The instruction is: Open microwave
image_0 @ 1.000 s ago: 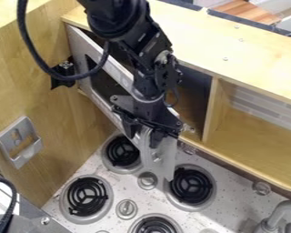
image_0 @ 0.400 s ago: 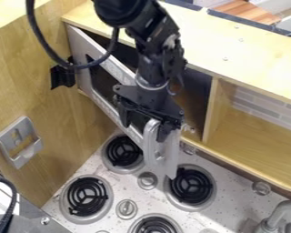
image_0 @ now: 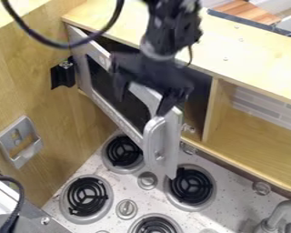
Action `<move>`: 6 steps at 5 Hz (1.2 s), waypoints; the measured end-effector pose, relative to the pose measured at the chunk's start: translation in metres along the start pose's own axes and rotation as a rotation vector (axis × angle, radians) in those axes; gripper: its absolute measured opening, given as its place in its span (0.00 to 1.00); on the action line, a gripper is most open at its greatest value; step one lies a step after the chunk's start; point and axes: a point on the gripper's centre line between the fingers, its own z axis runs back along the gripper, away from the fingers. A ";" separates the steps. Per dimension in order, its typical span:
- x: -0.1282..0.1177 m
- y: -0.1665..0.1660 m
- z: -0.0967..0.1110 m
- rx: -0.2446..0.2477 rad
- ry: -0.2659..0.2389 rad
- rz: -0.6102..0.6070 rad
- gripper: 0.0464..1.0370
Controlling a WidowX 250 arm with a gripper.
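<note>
- Step in hand: opening is prob. well along; microwave door (image_0: pixel 172 150) is standing ajar, center of frame, its free end angling out over the stove & its far end sitting upper L near the wooden side wall (image_0: pixel 81 120).
- Gripper (image_0: pixel 140 104): hanging just above center, fingers spreading wide apart, one each side of the door's top edge as seen; apparently holding nothing. Can't tell if either finger is touching the door.
- Handle (image_0: pixel 149 142): curving down the door's free end, just below the fingertips, w/ nothing gripping it.
- Microwave cavity (image_0: pixel 198 93): showing dark behind the gripper, R of the door.
- Next move, my guess: if wider is needed, getting a finger behind the free end & pushing twd the L wall; if this is enough, lifting straight clear w/o dragging the door shut.
- In the way: side wall is prob. limiting the swing; black bracket (image_0: pixel 62 76) is sticking out there, near the door's far end. Arm cable (image_0: pixel 57 44) is looping across upper L, so snagging is poss.
- Also watching: cabinet top (image_0: pixel 245 54) is running close behind the wrist, so a low retreat is risking a bump.
- Around: coil burners (image_0: pixel 123 151) & knobs (image_0: pixel 147 180) are sitting below the door; faucet (image_0: pixel 281 211) is standing lower R; metal holder (image_0: pixel 19 142) is hanging at L.
</note>
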 end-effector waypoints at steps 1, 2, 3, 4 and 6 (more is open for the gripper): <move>0.017 -0.009 0.018 -0.007 -0.070 -0.020 0.96; 0.034 -0.032 0.008 -0.063 -0.076 -0.070 0.96; 0.041 -0.051 -0.010 -0.139 -0.059 -0.130 0.96; 0.048 -0.057 -0.031 -0.227 -0.061 -0.130 0.96; 0.041 -0.048 -0.053 -0.233 -0.009 -0.083 0.96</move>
